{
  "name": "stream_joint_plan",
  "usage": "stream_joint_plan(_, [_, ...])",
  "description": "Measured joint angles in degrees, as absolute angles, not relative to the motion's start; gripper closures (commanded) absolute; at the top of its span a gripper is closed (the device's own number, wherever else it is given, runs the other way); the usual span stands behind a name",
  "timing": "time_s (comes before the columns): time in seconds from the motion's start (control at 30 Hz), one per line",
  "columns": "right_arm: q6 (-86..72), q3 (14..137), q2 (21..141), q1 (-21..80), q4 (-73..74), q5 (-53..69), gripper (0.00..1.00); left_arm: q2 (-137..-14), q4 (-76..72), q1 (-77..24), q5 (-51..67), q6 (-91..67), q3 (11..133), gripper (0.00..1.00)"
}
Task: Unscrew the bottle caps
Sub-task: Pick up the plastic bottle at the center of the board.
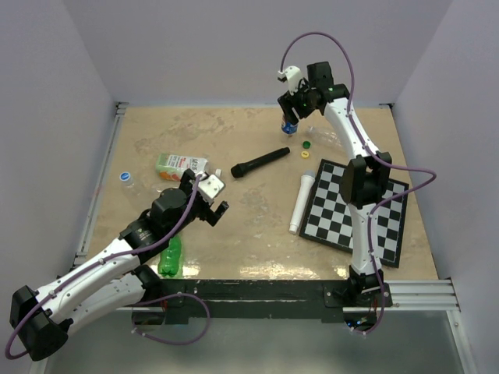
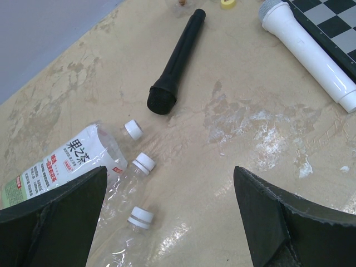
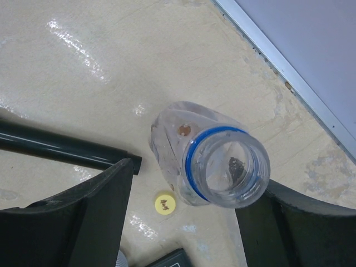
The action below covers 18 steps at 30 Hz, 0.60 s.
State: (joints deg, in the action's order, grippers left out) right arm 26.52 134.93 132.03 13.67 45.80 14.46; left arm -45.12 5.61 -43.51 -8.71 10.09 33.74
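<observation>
Across the right near part of the tan worktop (image 1: 257,234) lies a chessboard (image 1: 359,210), and everything else is placed from it. The right arm (image 1: 362,179) rises past the chessboard's near edge and reaches over it. The right claw (image 1: 291,117) hangs beyond the board's far left corner. Its jaws stand partly apart around an open bottle (image 3: 211,161), clear, with a blue neck ring and no cap. One finger (image 3: 289,222) touches the bottle and a strip of worktop shows beside the other, so I cannot tell whether the bottle is clamped.

Well left of the chessboard the left arm (image 1: 101,273) stretches in, and the left claw (image 2: 169,189) is spread wide with nothing between its jaws.

A white microphone (image 1: 302,202) lies along the chessboard's left edge. A black microphone (image 1: 260,163) lies farther left and farther back. Well left of the chessboard a bottle with a white-and-green label (image 1: 181,164) lies flat. A green bottle (image 1: 171,257) lies nearer the front edge, beside the left arm. Crinkled clear bottles (image 2: 119,189) lie on their sides just beside the labelled bottle, below the left claw, and three white caps (image 2: 145,163) show in a row at their necks and the labelled bottle's.

A blue cap (image 1: 124,176) sits farthest left of the chessboard. A green cap (image 1: 307,144) and a yellow cap (image 1: 305,154) lie loose just off the board's far left corner, between it and the open bottle.
</observation>
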Motion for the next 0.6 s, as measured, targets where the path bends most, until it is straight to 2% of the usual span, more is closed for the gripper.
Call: stream_joint_plan(0.6, [26.6, 134.6, 124.4, 13.3, 45.8, 14.5, 0.24, -45.1, 5.6, -43.5, -8.7, 10.1, 33.7, 0.00])
